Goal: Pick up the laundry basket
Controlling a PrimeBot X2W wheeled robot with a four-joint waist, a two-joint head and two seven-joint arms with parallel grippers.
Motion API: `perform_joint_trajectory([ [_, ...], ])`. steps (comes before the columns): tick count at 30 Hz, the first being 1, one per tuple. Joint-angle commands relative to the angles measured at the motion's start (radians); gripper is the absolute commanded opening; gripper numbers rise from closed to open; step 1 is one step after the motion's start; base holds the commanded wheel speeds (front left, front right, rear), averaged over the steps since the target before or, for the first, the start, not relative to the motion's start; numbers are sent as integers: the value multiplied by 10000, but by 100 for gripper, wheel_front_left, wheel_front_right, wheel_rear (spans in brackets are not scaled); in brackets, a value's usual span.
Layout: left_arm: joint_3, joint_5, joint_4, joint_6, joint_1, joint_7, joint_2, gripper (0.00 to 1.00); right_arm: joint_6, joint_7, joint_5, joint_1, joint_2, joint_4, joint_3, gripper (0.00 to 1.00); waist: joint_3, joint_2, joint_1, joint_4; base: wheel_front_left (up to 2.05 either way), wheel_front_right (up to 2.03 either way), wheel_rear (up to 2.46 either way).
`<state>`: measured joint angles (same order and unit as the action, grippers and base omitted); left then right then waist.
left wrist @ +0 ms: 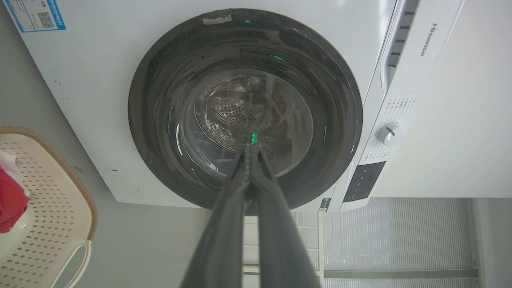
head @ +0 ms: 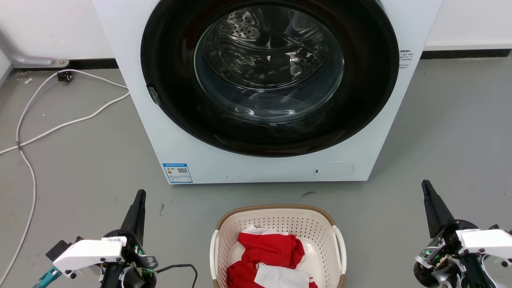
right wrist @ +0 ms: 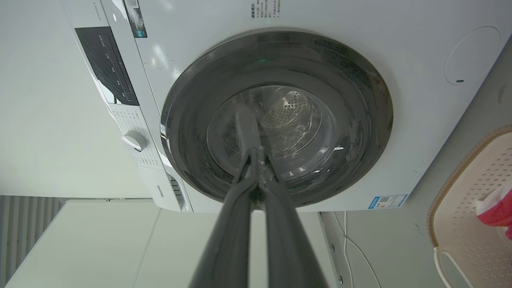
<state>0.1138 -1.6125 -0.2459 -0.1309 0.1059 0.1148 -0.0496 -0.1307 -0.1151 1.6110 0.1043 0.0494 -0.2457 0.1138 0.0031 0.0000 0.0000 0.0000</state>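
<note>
The laundry basket [head: 276, 224] is cream perforated plastic with a brown woven-look rim and white side handles. It stands on the grey floor at the bottom centre of the head view, holding red and white clothes [head: 270, 256]. Its edge shows in the left wrist view as the basket [left wrist: 52, 192] and in the right wrist view as the basket [right wrist: 468, 192]. My left gripper [head: 140, 196] is shut, left of the basket and apart from it. My right gripper [head: 426, 186] is shut, right of the basket and apart from it. Both point toward the machine with nothing held.
A white front-loading washing machine [head: 168, 132] with a closed dark round door [head: 270, 76] stands just behind the basket. White cables [head: 60, 126] trail over the floor at the left. A skirting line and wall run behind.
</note>
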Motion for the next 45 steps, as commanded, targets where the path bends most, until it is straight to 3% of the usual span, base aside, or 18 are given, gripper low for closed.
perform_joint_trajectory([
  [1,10,-4,9,-22,66,12,-15,0,0,-1,37,102,19,10,-4,0,0,0,0,0,0,0,0],
  [14,10,-4,9,-22,66,12,-15,0,0,-3,37,102,19,10,-5,0,0,0,0,0,0,0,0],
  [15,0,0,0,0,0,0,0,100,0,2,0,0,0,0,0,100,0,0,0,0,0,0,0],
  [26,-439,72,-27,2,209,-475,11,100,0,415,-168,39,-3,210,-324,100,29,0,0,18,0,0,0],
  [34,-699,782,148,2,400,-857,1,100,0,830,-453,118,78,335,-561,100,41,0,0,-3,0,0,0],
  [38,-692,1543,284,2,470,-1028,1,100,0,1026,-1122,196,241,280,-734,100,56,0,0,-15,0,0,0],
  [45,-720,3324,483,1,550,-1317,1,100,0,1316,-3481,308,262,400,-657,100,97,0,0,-15,0,0,0],
])
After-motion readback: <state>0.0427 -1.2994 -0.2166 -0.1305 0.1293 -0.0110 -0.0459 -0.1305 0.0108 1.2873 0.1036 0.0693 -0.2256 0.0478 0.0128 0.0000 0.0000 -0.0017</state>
